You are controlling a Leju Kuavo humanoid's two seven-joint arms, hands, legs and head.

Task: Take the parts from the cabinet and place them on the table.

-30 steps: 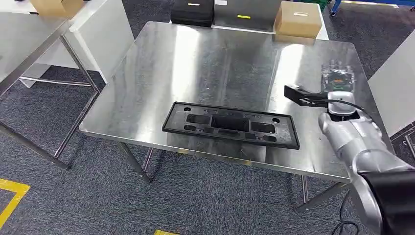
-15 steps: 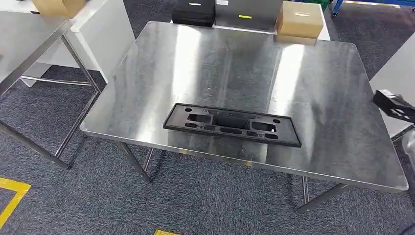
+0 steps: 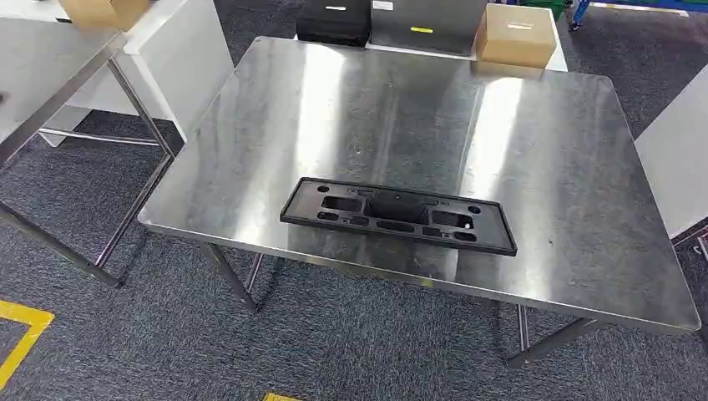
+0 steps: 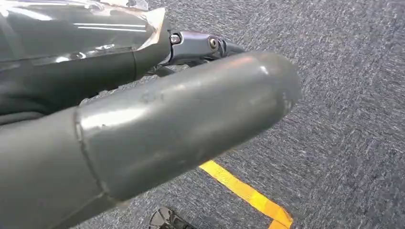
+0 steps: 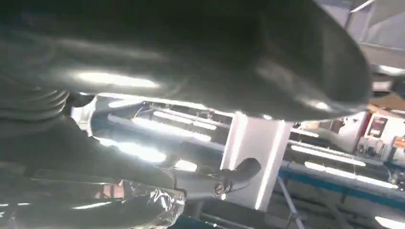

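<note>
A long black plastic part (image 3: 398, 215) with several cut-outs lies flat on the steel table (image 3: 534, 142), near its front edge. Nothing touches it. In the left wrist view my left hand (image 4: 157, 129) hangs above grey carpet, its thick thumb in front and a dark finger (image 4: 200, 45) stretched out behind, with nothing in it. My right hand (image 5: 191, 62) is a blurred grey mass in the right wrist view, turned up toward ceiling lights, with one dark fingertip (image 5: 239, 174) showing. It holds nothing.
Behind the table stand a cardboard box (image 3: 518, 35), a black case (image 3: 334, 21) and a grey box (image 3: 426, 25). A second steel table (image 3: 50, 75) and a white cabinet (image 3: 188, 50) are at left, a white panel (image 3: 676, 167) at right. Yellow tape (image 3: 21, 334) marks the carpet.
My right arm and hand, which were over the table's right side, have drawn back to the right and left the head view. The black part has stayed put.
</note>
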